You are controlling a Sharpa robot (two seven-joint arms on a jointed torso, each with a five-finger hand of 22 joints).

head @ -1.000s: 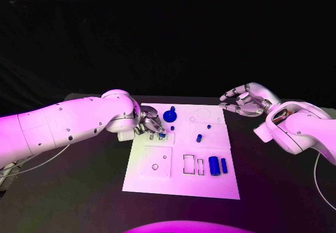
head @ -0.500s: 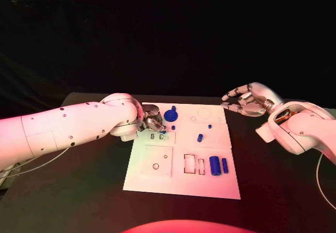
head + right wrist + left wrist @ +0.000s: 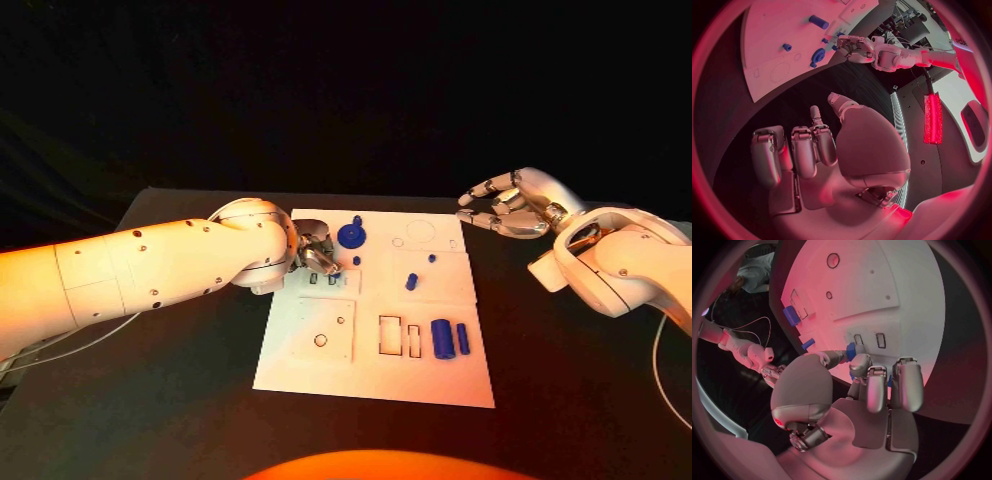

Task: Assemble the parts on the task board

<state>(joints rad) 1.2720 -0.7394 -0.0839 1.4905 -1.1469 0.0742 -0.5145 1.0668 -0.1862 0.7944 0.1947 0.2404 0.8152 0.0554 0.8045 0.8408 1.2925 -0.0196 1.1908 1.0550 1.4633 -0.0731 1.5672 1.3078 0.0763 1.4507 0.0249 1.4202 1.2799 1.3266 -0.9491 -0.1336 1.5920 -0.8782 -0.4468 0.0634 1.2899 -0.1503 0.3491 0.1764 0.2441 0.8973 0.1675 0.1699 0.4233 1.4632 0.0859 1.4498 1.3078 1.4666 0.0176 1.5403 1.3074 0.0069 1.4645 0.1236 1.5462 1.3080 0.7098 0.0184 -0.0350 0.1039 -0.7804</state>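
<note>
The robot is working near the far left corner of the task board [image 3: 375,385], the white plate in the middle of the black table [image 3: 159,400]. The left hand [image 3: 315,254] is bending down over two little slots there, and its fingers [image 3: 868,390] are pinching a small blue part [image 3: 851,350] by its tip. I think it is trying to put this part into a slot. Next, it needs to line the part up over the slot and push it straight down, gently. The big round blue part [image 3: 351,238] is sitting just beside the hand, and more blue parts [image 3: 441,341] are lying near the right edge of the board. The right hand [image 3: 505,208] is hanging over the table past the board's far right corner, fingers curled in, holding nothing. Since a second ago, the left hand has barely moved, and the right hand is staying put.
</note>
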